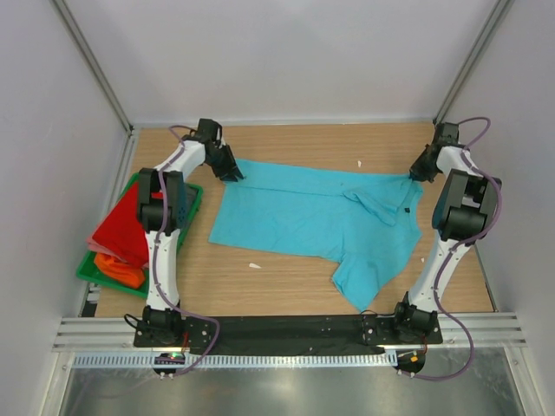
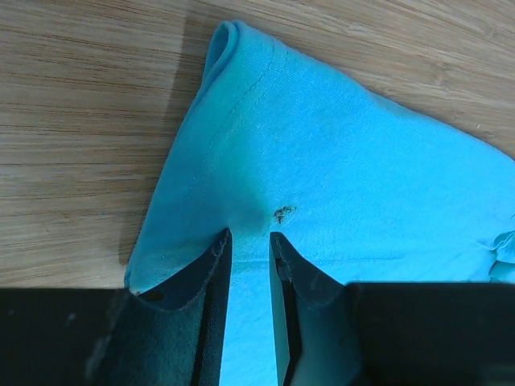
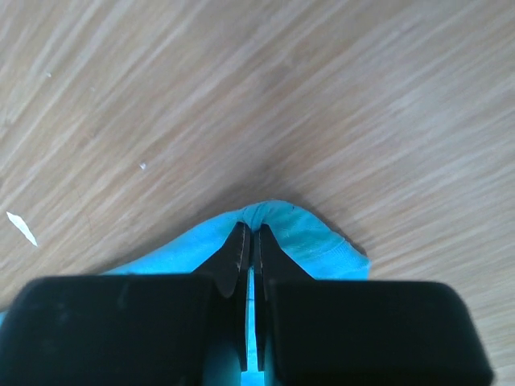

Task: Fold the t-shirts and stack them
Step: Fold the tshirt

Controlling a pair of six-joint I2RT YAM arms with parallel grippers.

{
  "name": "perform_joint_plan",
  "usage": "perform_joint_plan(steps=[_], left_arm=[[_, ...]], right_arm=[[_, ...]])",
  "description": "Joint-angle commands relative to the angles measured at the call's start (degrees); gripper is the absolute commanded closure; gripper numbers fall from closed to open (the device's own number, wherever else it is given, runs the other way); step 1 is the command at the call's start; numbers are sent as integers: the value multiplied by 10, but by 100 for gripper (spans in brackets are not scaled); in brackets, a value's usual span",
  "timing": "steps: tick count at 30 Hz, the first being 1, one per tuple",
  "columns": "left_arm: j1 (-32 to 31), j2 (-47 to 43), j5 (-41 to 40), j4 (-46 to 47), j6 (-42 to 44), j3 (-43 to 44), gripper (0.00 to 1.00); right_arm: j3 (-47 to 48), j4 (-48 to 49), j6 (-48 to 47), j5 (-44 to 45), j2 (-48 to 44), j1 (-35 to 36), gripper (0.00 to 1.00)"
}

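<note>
No lettering, label or number is legible anywhere. The small dark mark [image 2: 282,214] on the turquoise t-shirt [image 2: 362,185] is unreadable.

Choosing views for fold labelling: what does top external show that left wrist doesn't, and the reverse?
Only top external: the whole turquoise t-shirt on the wooden table, the right tool at its far right corner, and the red t-shirt and orange t-shirt in the green tray.
Only left wrist: the small dark mark on the cloth, the rolled hem, and cloth in the narrow gap of the left tool.
Both: the left tool at the shirt's far left corner, on bare wood.
</note>
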Motion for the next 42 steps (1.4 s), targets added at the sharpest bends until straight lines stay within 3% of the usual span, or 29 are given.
perform_joint_plan(steps=[1, 3, 4, 8, 11, 16, 20, 23, 28, 42], left_arm=[[-2, 10, -27, -12, 16, -21, 73], [-4, 3, -33, -18, 18, -19, 72], [-5, -10, -36, -25, 17, -14, 72], [-20, -68, -54, -59, 20, -6, 59], [-32, -116, -59, -71, 28, -9, 56], [-37, -186, -51, -85, 51, -56, 57], [-43, -225, 12, -69, 61, -112, 60], [-62, -243, 35, -41, 65, -152, 62], [-81, -232, 71, -33, 65, -157, 65], [-81, -231, 73, -32, 65, -159, 65]], right_arm=[[58, 4, -12, 24, 30, 0, 97], [89, -32, -6, 50, 44, 0, 88], [105, -56, -2, 66, 46, 1, 76], [175, -190, -7, 172, 20, 16, 59], [138, -221, -19, 206, -55, 42, 53], [-73, -156, 5, 115, -183, 109, 53], [-244, -78, 28, 50, -281, 109, 55], [-312, -39, 43, 22, -313, 97, 57], [-353, 2, 60, -60, -311, 58, 56], [-357, 44, 72, -83, -262, 37, 59]])
